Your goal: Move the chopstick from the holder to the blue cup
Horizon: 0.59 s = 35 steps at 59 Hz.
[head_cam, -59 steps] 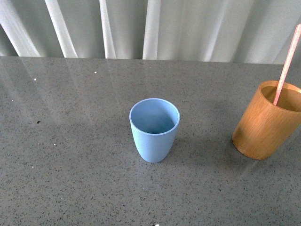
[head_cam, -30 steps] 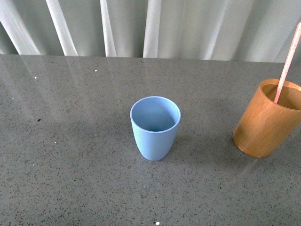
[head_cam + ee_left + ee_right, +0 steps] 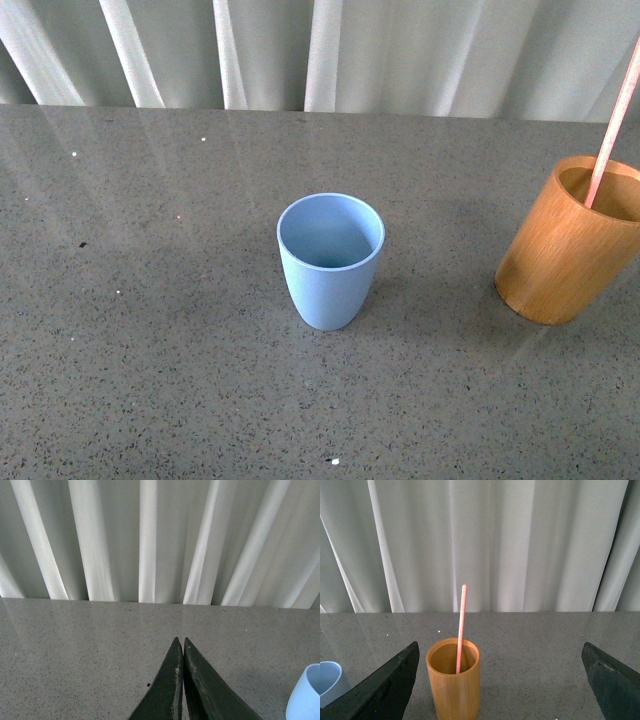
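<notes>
Left hand [image 3: 181, 642]: pressed together, holding nothing, near the blue cup [image 3: 330, 262].
Chopstick [image 3: 612, 125]: leaning in the holder [image 3: 560, 255], well right of the cup.
Right hand [image 3: 500, 647]: spread wide, facing the holder.
Risk: the thin stick could slip from the grasp; the holder, perhaps light, could tip.

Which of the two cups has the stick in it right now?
The orange-brown holder, far right; the chopstick leans inside it. The blue cup is empty.

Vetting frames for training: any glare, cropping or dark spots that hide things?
Front view: curtain streaks glare faintly on the table; chopstick cropped at the edge. Left wrist view: evenly lit, left gripper shut. Right wrist view: holder sharp, open right gripper a dark silhouette.
</notes>
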Tool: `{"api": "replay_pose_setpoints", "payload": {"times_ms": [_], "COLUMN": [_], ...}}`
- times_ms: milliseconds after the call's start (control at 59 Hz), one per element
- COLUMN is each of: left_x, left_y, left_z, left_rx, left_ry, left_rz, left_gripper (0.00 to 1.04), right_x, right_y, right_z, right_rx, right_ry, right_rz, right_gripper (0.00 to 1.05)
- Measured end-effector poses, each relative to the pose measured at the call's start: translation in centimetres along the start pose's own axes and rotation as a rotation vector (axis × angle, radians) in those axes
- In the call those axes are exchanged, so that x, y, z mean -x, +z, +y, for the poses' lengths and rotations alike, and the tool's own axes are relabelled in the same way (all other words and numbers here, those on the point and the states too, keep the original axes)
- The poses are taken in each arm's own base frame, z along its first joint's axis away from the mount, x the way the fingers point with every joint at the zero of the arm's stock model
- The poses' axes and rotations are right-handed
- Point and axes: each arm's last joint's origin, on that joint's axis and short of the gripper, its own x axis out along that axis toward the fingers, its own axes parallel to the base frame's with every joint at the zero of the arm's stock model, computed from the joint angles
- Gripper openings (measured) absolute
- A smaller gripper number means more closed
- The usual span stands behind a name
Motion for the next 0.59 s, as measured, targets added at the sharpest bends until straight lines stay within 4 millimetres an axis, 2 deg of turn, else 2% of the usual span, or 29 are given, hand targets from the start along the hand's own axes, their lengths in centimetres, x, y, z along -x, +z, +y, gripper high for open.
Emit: {"api": "replay_pose_setpoints", "payload": {"times_ms": [593], "left_x": [1.8], "left_y": [0.2], "left_z": [0.0], "left_rx": [0.000], "left_ry": [0.000], "left_rz": [-0.009], "left_gripper": [0.04], "right_x": [0.0], "right_y": [0.0], "right_z": [0.0], "right_rx": [0.000], "right_ry": [0.000], "right_rz": [0.000], "right_gripper": [0.95]}}
